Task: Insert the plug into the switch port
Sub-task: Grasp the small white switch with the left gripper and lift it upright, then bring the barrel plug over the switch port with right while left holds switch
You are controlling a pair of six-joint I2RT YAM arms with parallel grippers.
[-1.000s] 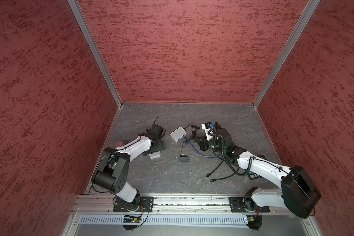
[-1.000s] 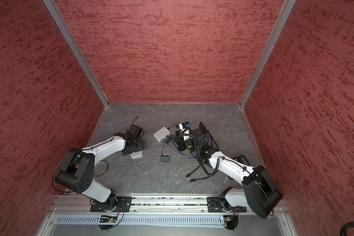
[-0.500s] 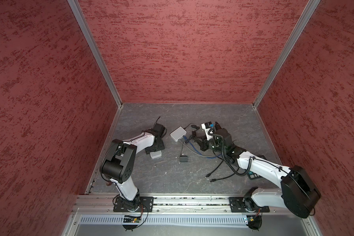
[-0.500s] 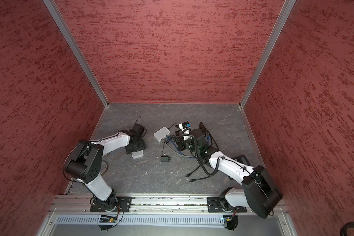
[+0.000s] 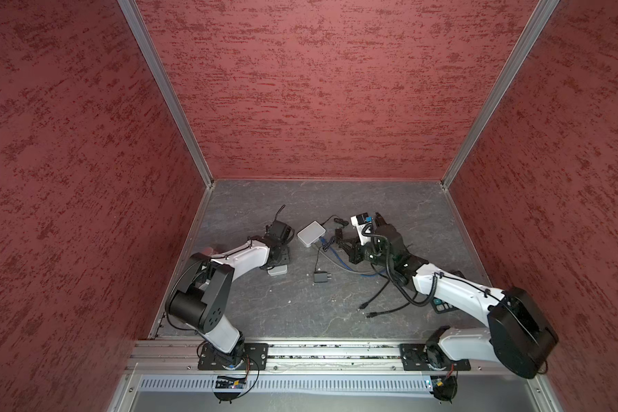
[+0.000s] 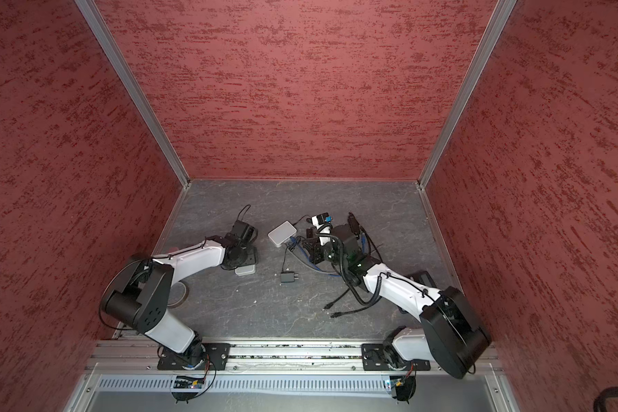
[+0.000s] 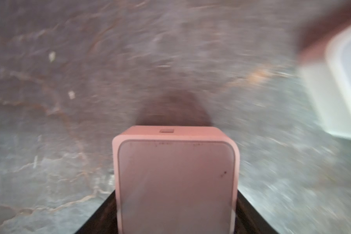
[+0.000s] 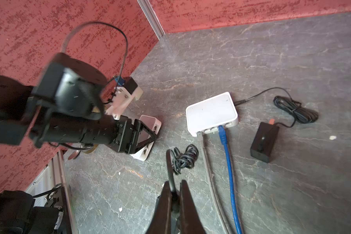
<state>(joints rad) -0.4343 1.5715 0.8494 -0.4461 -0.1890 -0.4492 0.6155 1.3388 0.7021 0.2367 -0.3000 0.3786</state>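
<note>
White small switch (image 5: 277, 270): lies left of centre on the grey floor (image 5: 300, 314) in both top views.
Left gripper (image 7: 176, 194): jaws astride that switch, seemingly clamped on its sides; the wrist view is blurred.
Second switch (image 5: 311, 233): centre of both top views, blue cable (image 8: 228, 162) and grey cable (image 8: 209, 172) seated in its ports.
Right gripper (image 8: 173, 194): pinched tight on the black plug lead (image 8: 168, 162), right of centre in both top views.

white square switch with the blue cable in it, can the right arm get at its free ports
Probably yes. The right gripper, shut on a thin black cable, faces the port side of the white square switch. The grey cable and blue cable flank free ports; nothing seems to block them.
</note>
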